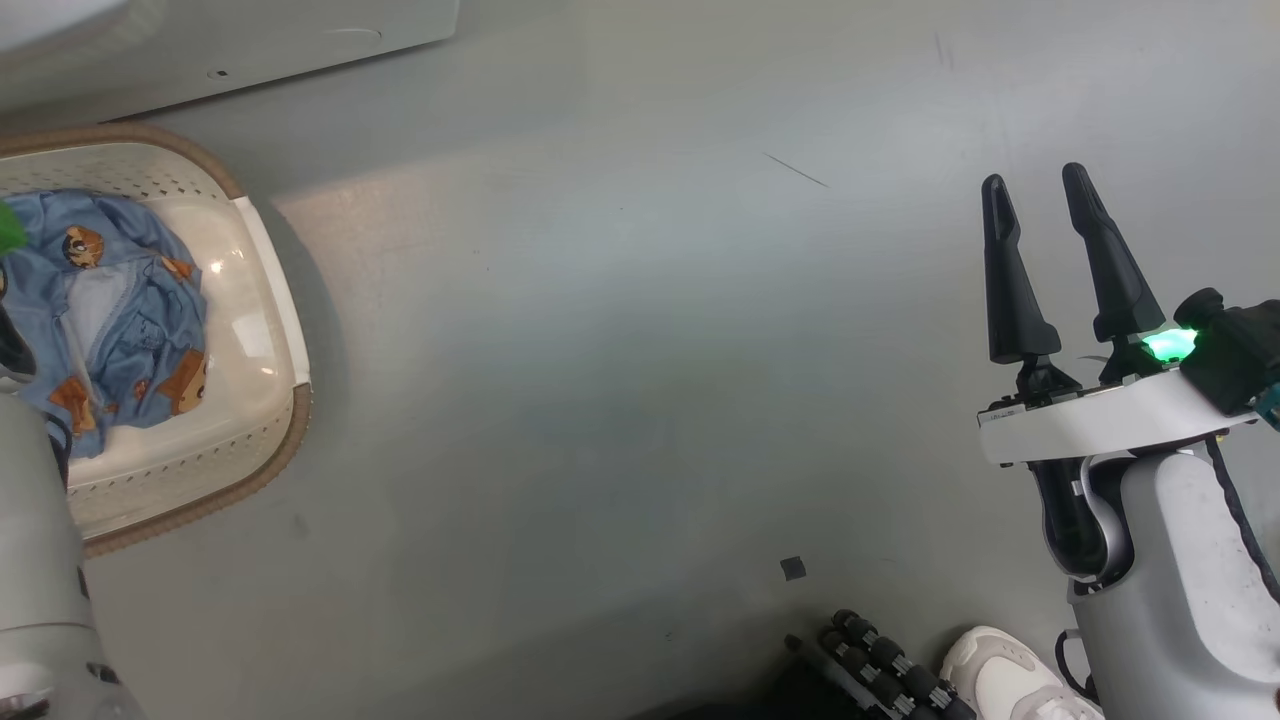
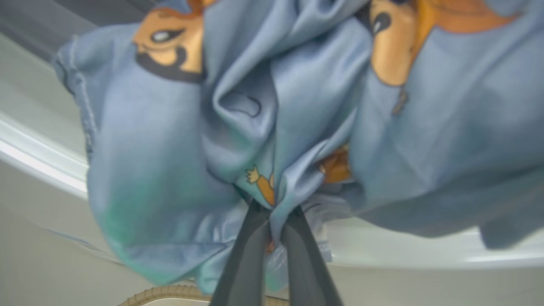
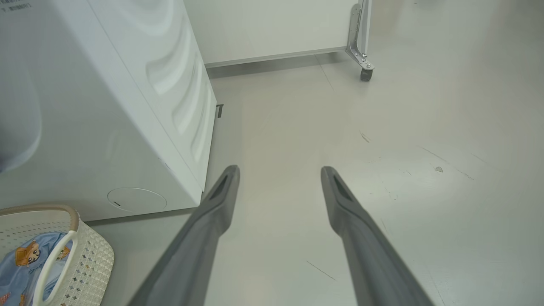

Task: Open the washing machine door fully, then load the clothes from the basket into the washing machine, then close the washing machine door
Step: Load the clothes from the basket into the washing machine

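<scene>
The grey floor [image 1: 620,380] takes up most of the head view. The white washing machine [image 3: 106,106] stands on it, and its lower front panel is cut off at the top left of the head view; the machine is plainly visible on the left side of the right wrist view. Just in front of the machine sits the basket [image 1: 275,330], cream with a brown rim, partly hidden at its left end by the robot's pale left forearm [image 1: 40,560].

The clothes [image 1: 110,300], blue with orange bears, lie bunched inside the basket at its left end. In the left wrist view the clothes [image 2: 272,106] hang close to the camera, blurred, and a fold runs down between the left fingers [image 2: 244,255], which are closed on it, pinching the cloth at their tips. A bit of the basket's rim shows under them.

The right fingers [image 1: 1010,290] stand spread apart and hold nothing, over bare floor well apart from the basket; in their own view the right fingers [image 3: 204,229] point past the machine's corner.

A person's white shoe [image 1: 1010,680] is cut off at the bottom edge, beside a dark ribbed object that is hard to make out.
</scene>
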`<state>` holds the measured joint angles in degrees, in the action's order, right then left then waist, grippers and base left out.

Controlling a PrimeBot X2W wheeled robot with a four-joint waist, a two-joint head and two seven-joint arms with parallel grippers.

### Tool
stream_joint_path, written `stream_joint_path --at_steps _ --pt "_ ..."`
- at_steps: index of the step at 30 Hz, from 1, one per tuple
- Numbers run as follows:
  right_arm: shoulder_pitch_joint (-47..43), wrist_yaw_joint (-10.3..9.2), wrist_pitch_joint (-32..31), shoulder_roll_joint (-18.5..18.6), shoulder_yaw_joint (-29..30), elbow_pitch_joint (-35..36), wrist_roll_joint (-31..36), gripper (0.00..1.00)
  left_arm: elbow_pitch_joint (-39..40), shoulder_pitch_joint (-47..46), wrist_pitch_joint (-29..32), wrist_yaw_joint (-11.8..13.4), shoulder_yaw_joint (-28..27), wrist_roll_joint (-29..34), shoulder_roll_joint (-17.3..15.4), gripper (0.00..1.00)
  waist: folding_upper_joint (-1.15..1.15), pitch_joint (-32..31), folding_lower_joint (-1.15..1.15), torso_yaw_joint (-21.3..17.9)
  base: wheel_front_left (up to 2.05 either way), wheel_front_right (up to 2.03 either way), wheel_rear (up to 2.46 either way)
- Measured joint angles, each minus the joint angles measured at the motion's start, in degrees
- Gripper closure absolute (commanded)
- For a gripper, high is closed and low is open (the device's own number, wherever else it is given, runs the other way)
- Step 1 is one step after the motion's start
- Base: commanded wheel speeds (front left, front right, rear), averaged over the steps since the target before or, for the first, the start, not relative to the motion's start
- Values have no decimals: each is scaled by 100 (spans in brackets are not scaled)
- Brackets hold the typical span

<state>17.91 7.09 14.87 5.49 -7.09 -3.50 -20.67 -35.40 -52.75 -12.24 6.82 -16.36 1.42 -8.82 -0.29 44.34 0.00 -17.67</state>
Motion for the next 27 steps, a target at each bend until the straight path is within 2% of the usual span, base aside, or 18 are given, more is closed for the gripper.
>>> stream_joint_path --at_steps 9,18,27 --pt "-1 0 0 52 112 3 1 0 77 -8 -147 0 -189 0 408 100 0 -41 0 175 0 0 0" --pt "-1 0 0 53 94 2 2 0 466 -11 -200 0 -393 129 489 100 0 -125 0 273 0 0 0" --pt "-10 0 0 36 13 -35 2 0 928 -104 -216 9 -130 174 657 100 0 -224 0 259 0 0 0"
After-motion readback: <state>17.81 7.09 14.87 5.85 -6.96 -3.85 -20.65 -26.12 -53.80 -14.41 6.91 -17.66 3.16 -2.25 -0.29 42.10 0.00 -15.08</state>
